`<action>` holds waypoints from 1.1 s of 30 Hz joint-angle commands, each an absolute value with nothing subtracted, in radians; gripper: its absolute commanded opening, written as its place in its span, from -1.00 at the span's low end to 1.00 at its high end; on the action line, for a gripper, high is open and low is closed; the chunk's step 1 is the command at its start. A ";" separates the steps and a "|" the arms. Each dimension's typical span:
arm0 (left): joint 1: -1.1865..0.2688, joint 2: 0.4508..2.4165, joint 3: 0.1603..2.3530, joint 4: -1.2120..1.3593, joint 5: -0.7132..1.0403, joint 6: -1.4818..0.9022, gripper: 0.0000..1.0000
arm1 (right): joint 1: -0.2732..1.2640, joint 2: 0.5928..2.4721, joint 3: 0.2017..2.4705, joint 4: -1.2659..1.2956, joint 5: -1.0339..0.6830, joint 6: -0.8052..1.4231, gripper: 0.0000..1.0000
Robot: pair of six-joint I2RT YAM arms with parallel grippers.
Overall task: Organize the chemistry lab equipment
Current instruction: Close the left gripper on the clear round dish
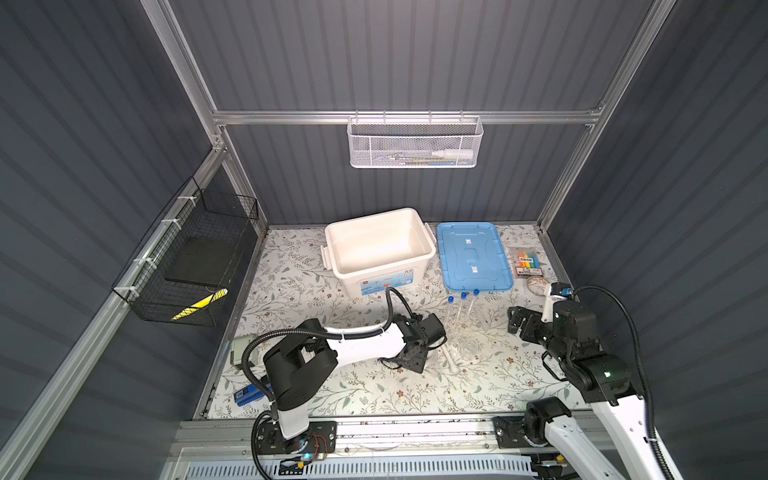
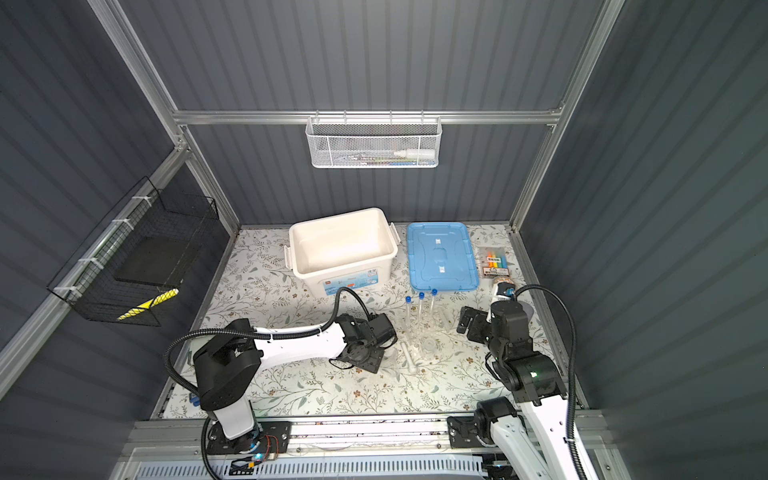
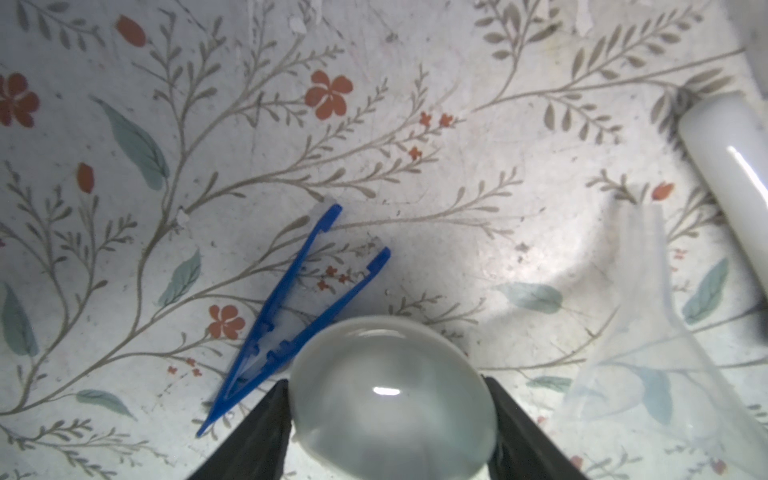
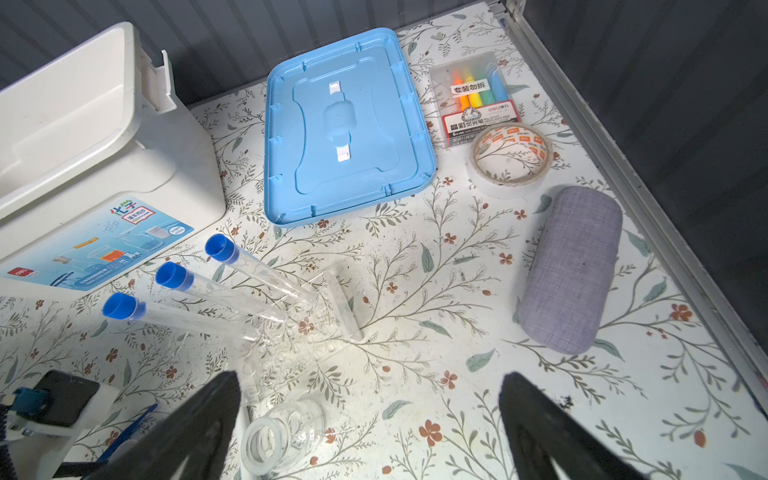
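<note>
Right up close in the left wrist view, a white ceramic dish (image 3: 390, 399) sits between the fingers of the left gripper (image 3: 386, 382), though how firmly they hold it, if at all, I cannot tell. It is low over the floral mat, in front of the open white box (image 1: 378, 245). That glossy round wall is the worry: I judge it could squirt out of the jaws on any lift.

The dark blue tweezers (image 3: 286, 291) lie tucked against the dish and may be dragged along. The clear funnel (image 3: 656, 332) and white pestle (image 3: 731, 174) lie near, and the pestle would roll if clipped.

The right gripper (image 4: 370, 378) hangs wide apart and empty above the small glass bottle (image 4: 282, 436), beside the blue-capped test tubes (image 4: 232, 291). A careless swing could topple them.
</note>
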State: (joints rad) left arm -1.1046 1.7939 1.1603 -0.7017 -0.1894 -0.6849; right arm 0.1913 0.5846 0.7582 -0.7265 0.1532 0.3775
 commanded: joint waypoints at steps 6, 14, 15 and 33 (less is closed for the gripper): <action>-1.097 1.810 1.171 -0.718 -0.192 -0.691 0.44 | 0.187 0.584 0.747 -0.725 0.158 0.367 0.98; -1.097 1.827 1.171 -0.704 -0.173 -0.694 0.49 | 0.187 0.583 0.747 -0.726 0.162 0.365 0.98; -1.097 1.827 1.167 -0.701 -0.173 -0.695 0.50 | 0.187 0.584 0.748 -0.727 0.160 0.366 0.98; -1.096 1.824 1.173 -0.694 -0.172 -0.701 0.28 | 0.187 0.584 0.749 -0.728 0.161 0.362 0.98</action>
State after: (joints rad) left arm -1.1046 1.8183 1.1603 -0.6830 -0.1787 -0.6895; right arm 0.1913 0.5842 0.7574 -0.7265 0.1532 0.3737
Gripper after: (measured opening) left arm 0.675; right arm 0.989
